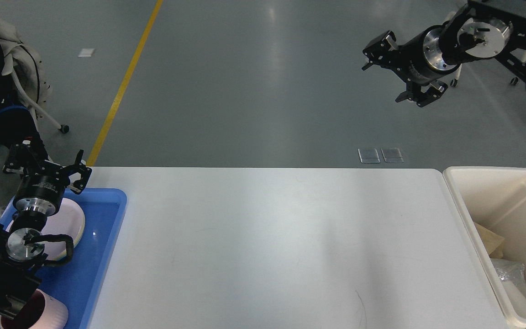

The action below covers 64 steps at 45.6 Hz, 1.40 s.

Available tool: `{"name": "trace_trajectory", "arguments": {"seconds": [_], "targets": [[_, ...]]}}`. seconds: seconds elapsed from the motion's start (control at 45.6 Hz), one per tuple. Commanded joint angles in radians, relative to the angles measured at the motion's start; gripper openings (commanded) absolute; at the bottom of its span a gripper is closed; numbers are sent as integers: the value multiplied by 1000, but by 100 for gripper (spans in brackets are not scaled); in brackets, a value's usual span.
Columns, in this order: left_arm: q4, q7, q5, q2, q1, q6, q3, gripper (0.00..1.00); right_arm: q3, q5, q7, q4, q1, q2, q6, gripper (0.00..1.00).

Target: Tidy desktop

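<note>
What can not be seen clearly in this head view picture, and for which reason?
- The plate in the blue tray: partly hidden by the left arm.
- The pink cup: cut off by the bottom edge and partly covered by the arm.
- The cream bin: cut off by the right edge; its contents only partly show.
- The left tool: its dark fingers look spread, holding nothing.
- The right tool: raised, open, empty.
</note>
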Motion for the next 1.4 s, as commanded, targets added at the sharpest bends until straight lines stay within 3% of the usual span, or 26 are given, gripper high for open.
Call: {"name": "trace_trajectory", "arguments": {"seconds": [0.0, 0.175, 0.372, 0.504, 0.635, 0.679, 0.723, 0.789, 0.876, 0.986, 1.139, 1.38], "targets": [[0, 0, 0, 1, 0, 0, 1, 98, 250, 37, 5, -77, -130, -5, -98, 100], [0, 0, 0, 1, 0, 0, 1, 98, 601, 58, 25, -108, -333, -8, -187, 100], [0, 0, 0, 1, 0, 0, 1, 98, 970, 66, 37, -117, -521, 4, -188, 100], [0, 0, 0, 1, 0, 0, 1, 98, 1030, 66, 37, -108, -637, -2, -187, 100], [0, 0, 0, 1, 0, 0, 1, 98, 1030, 64, 56, -117, -710, -2, -262, 100], [0, 0, 0, 1, 0, 0, 1, 98, 1031, 63, 118, -113, -745, 4, -256, 100], [0, 0, 0, 1, 0, 0, 1, 98, 1027, 55, 271, -106, -778, 7, -243, 100], [0, 0, 0, 1, 0, 0, 1, 98, 1021, 48, 454, -105, -807, 19, -225, 100], [0, 0, 0, 1, 0, 0, 1, 98, 1011, 32, 595, -106, -842, 35, -208, 100], [0, 0, 0, 1, 0, 0, 1, 98, 1004, -8, 680, -116, -882, 64, -204, 100], [0, 0, 0, 1, 0, 0, 1, 98, 1016, -5, 724, -123, -925, 102, -230, 100], [0, 0, 0, 1, 0, 0, 1, 98, 1014, 11, 925, -93, -968, 130, -262, 100]]}}
